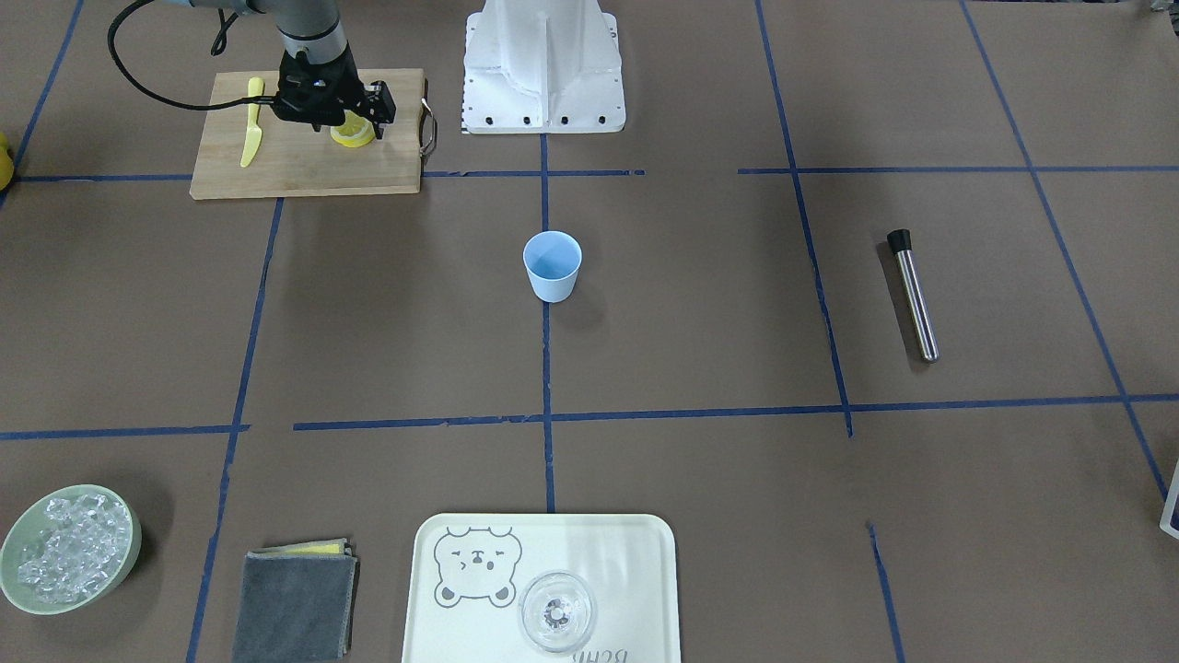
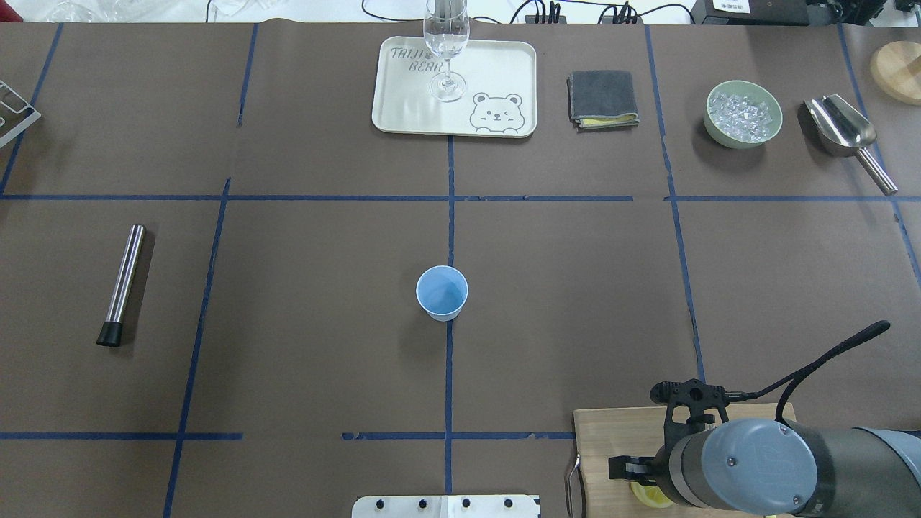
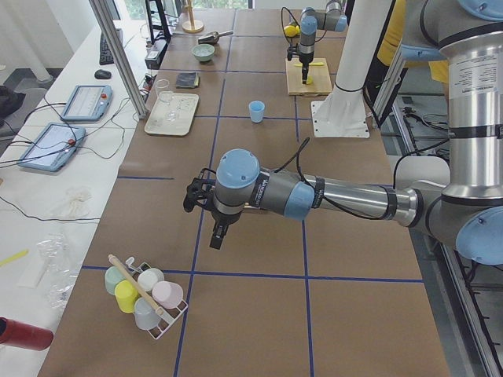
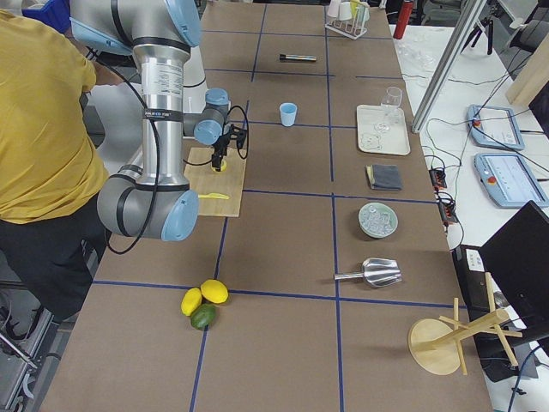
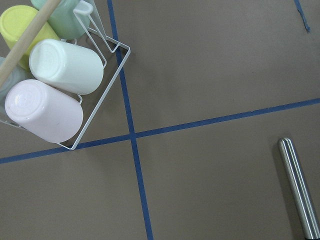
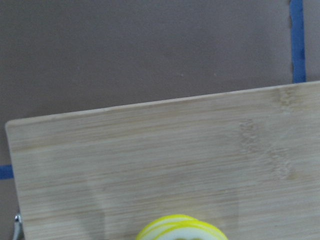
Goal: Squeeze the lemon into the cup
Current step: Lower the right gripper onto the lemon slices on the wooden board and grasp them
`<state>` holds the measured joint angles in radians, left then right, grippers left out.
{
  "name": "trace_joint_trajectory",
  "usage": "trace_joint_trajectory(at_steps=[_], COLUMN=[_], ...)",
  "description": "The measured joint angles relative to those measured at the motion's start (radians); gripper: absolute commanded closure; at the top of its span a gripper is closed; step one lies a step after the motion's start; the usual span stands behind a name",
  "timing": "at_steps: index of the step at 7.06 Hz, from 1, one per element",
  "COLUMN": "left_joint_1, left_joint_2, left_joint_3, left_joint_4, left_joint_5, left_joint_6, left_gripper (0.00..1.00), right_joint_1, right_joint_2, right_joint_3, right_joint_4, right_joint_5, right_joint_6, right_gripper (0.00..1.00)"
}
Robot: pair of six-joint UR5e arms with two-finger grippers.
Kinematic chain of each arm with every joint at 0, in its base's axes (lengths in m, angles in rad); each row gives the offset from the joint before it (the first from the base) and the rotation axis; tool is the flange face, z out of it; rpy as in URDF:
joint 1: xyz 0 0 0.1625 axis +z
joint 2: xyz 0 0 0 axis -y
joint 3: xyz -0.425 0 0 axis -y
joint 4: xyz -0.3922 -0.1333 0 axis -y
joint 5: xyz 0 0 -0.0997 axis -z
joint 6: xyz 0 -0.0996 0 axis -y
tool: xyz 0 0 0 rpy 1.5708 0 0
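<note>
The worktop [image 1: 700, 304] is covered in brown paper, marked into squares with blue tape [image 1: 691, 413]. A pale blue cup [image 1: 553, 265] stands upright on a tape line near the middle. Well apart around it lie a wooden board [image 1: 304, 166], a tray [image 1: 645, 589], a folded cloth [image 1: 295, 603], a bowl of ice [image 1: 135, 545] and a steel rod [image 1: 916, 299].

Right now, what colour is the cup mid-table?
The cup is plain pale blue, clearest in the exterior front-facing view.
</note>
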<state>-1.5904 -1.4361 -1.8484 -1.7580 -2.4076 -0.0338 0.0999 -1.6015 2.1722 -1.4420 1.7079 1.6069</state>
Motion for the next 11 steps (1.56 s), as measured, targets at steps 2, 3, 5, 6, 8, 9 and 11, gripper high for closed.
trace_joint_trajectory(at_steps=[2, 3, 5, 6, 8, 9, 11], left_joint_1=[-0.003, -0.004, -0.004, -0.005, -0.005, -0.005, -0.005], left_joint_2=[0.001, 0.002, 0.002, 0.002, 0.002, 0.002, 0.002], left_joint_3=[0.000, 0.000, -0.001, -0.001, 0.000, 0.000, 0.000], left_joint_4=[0.000, 0.000, 0.001, 0.001, 0.002, 0.002, 0.003], left_joint_5=[-0.021, -0.027, -0.036, -0.044, -0.051, -0.051, -0.052], left_joint_6=[0.000, 0.000, -0.001, -0.001, -0.002, -0.003, -0.003], left_gripper=[0.00, 0.00, 0.00, 0.00, 0.00, 0.00, 0.00], right_joint_1=[-0.008, -0.010, -0.010, -0.009, -0.006, -0.005, -0.004], right_joint_2=[0.001, -0.003, -0.005, -0.007, -0.011, -0.017, -0.041], right_joint_3=[-0.008, -0.008, -0.005, -0.001, 0.012, 0.022, 0.052], right_joint_4=[0.000, -0.001, -0.001, -0.002, -0.003, -0.006, -0.010], right_joint_5=[0.000, -0.001, 0.000, 0.001, 0.003, 0.004, 0.006], right_joint_6=[0.001, 0.001, 0.001, 0.001, 0.001, 0.001, 0.001], right_gripper=[0.17, 0.34, 0.63, 0.67, 0.68, 0.68, 0.67])
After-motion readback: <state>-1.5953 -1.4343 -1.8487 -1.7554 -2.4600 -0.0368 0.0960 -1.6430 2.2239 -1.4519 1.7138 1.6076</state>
